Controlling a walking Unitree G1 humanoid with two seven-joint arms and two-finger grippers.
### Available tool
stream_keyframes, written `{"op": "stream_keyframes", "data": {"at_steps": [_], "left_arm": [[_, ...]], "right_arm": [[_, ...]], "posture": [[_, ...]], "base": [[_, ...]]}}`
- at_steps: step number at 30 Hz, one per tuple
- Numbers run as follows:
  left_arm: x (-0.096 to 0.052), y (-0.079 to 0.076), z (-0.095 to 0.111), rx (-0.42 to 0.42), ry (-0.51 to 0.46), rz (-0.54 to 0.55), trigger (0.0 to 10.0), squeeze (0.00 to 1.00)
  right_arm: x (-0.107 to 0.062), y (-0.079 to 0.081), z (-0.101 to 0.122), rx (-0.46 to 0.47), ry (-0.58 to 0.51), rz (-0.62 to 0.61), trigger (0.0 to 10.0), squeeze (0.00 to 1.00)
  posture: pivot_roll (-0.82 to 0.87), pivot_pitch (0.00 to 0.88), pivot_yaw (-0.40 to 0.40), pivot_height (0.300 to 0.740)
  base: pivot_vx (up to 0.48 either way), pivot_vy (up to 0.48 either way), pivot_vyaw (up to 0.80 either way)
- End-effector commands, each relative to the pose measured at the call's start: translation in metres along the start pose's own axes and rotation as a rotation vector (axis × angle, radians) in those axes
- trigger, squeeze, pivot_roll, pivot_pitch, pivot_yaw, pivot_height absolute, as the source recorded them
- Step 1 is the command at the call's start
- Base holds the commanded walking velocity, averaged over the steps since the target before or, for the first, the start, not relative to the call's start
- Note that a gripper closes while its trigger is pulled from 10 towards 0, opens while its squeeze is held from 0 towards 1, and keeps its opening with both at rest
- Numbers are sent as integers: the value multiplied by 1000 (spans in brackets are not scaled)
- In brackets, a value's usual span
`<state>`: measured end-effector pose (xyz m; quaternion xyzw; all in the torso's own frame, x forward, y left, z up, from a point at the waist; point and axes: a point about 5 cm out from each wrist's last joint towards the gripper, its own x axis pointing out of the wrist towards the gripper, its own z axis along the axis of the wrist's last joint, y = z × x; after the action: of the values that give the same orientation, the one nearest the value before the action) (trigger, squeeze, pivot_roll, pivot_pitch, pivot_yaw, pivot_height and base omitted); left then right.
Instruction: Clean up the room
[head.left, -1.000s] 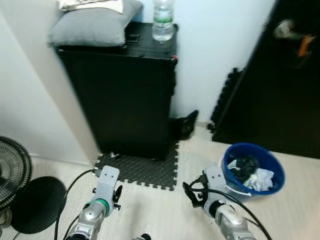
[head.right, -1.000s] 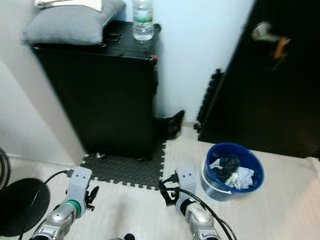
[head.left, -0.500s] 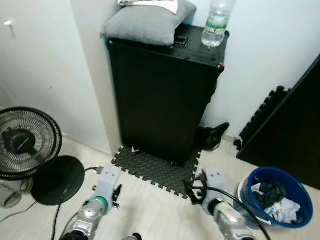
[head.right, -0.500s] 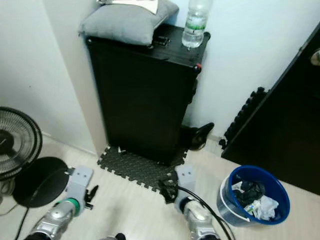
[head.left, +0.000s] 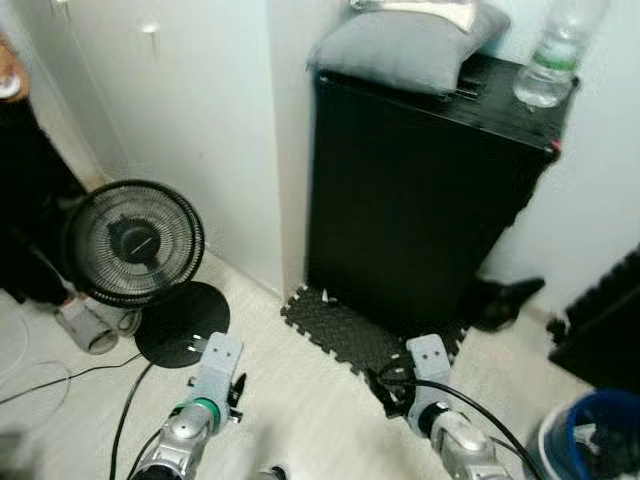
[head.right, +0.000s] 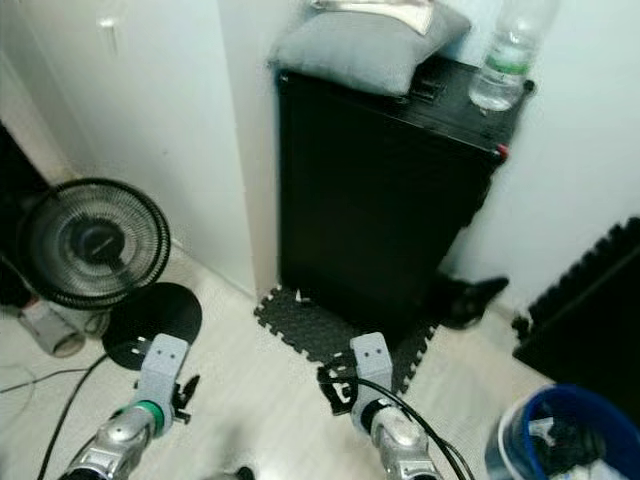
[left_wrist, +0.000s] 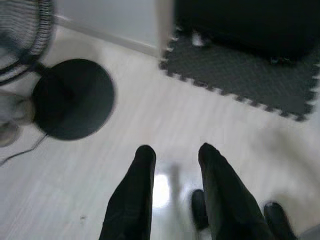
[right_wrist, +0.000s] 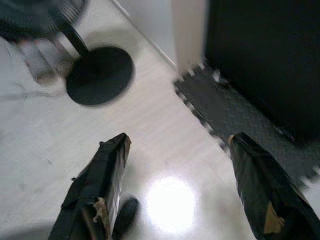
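A blue bin (head.right: 560, 438) holding crumpled white and dark rubbish stands on the floor at the lower right. My left gripper (left_wrist: 175, 149) hangs low over pale floor, its fingers apart with nothing between them. My right gripper (right_wrist: 177, 137) is spread wide over the same floor, also empty. Both silver forearms, left (head.left: 190, 425) and right (head.left: 445, 435), reach in from the bottom edge. A clear water bottle (head.left: 555, 55) and a grey cushion (head.left: 410, 45) sit on top of a black cabinet (head.left: 420, 190).
A standing fan (head.left: 133, 243) with a round black base (head.left: 183, 322) is at the left, with a cable across the floor. A person in dark clothes (head.left: 25, 200) stands at the far left. A dark foam mat (head.left: 365, 335) and a black shoe (head.left: 505, 300) lie by the cabinet.
The camera has swung to the left: the fan and the person have come into view and the blue bin has slid to the right edge. Both arms hang as before.
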<state>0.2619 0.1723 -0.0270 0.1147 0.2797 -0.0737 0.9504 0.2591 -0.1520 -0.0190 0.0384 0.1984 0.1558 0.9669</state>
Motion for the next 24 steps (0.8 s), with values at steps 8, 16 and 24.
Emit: {"op": "stream_keyframes", "data": {"at_steps": [8, 16, 24], "left_arm": [[-2, -5, -8, -3, 26, -18, 10000, 0], [-2, -6, -8, -4, 27, -21, 10000, 0], [-3, -7, -10, -6, 29, -22, 10000, 0]], "right_arm": [[-8, -4, -11, 49, 16, -29, 10000, 0], [-7, -1, -15, -14, 67, -12, 10000, 0], [-8, -1, -15, -2, 63, -11, 10000, 0]], "posture": [[36, 0, 20, 740], [38, 0, 16, 740], [39, 0, 15, 740]], "base": [[0, 0, 0], [0, 0, 359], [0, 0, 800]]}}
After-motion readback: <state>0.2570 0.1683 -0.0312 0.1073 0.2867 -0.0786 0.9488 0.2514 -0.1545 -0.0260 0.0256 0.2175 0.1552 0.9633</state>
